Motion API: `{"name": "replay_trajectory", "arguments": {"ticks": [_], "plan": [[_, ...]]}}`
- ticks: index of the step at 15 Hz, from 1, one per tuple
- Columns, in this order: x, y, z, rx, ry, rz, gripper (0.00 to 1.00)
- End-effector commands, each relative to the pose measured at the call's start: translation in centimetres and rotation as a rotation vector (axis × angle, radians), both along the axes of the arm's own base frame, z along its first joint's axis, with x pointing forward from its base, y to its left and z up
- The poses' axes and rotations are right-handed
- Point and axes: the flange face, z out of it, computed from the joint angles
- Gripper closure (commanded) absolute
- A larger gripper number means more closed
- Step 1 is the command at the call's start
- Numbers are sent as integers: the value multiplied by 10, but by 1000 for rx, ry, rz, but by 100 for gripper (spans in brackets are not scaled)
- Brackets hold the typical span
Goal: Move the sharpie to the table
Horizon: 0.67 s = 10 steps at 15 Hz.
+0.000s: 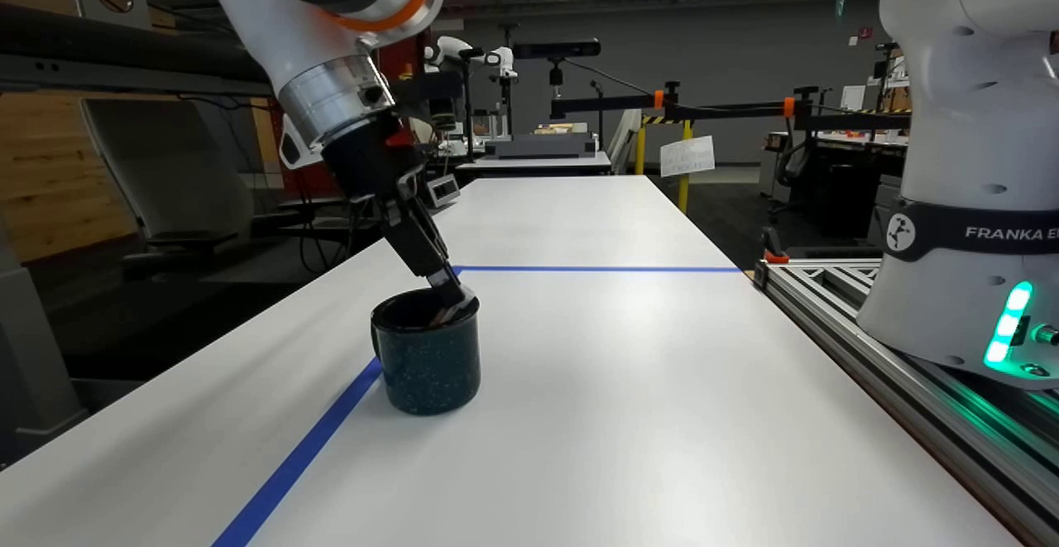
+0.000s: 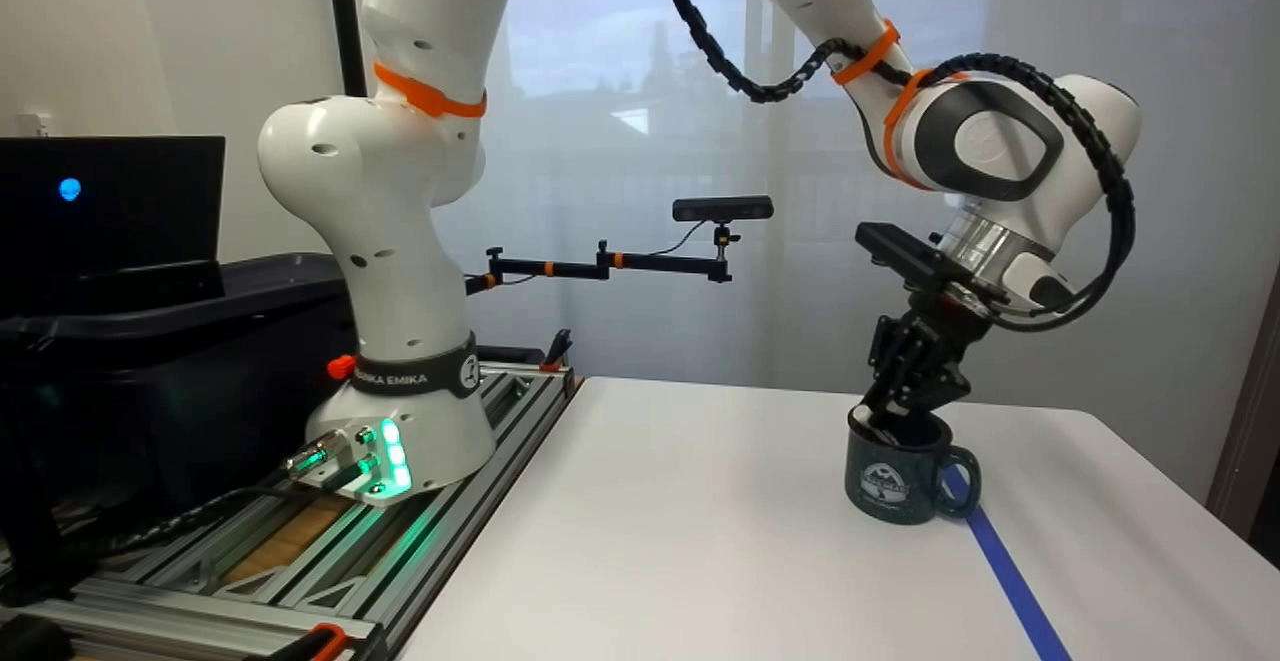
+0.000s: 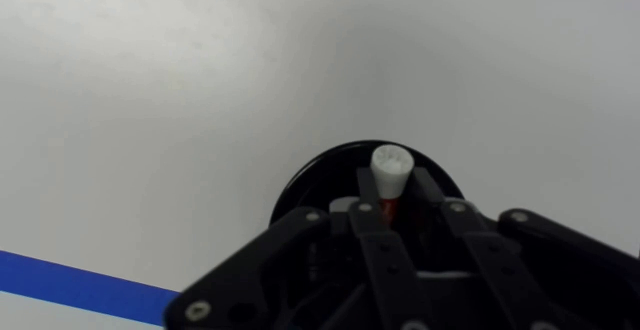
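Note:
In the wrist view the sharpie (image 3: 392, 170) shows a white end and a stretch of red body. It leans inside the dark blue-green cup (image 3: 320, 185), white end near the rim; its lower part is hidden. The cup stands upright on the white table (image 1: 662, 398) in both exterior views (image 1: 426, 373) (image 2: 870, 501). My gripper (image 3: 395, 180) points down into the cup, tilted, with one finger on each side of the sharpie. The fingers are close together. A dark strip lies between the sharpie and the right-hand finger; whether both fingers touch it is unclear.
The cup's handle (image 2: 966, 486) lies over a blue tape line (image 2: 1015, 581). Another blue tape line (image 1: 596, 269) crosses the table. The robot base (image 2: 410, 441) stands on a metal rail (image 2: 520, 441) along the table's edge. A camera on a boom (image 2: 722, 209) is behind.

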Motion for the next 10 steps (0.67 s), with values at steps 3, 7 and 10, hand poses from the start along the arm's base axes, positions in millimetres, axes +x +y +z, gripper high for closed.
{"name": "replay_trajectory", "arguments": {"ticks": [3, 7, 10], "plan": [[-3, -5, 39, 50, -37, -12, 95], [-13, -10, 81, 84, -111, -13, 95], [-32, -13, 113, 54, -186, -29, 95]]}}
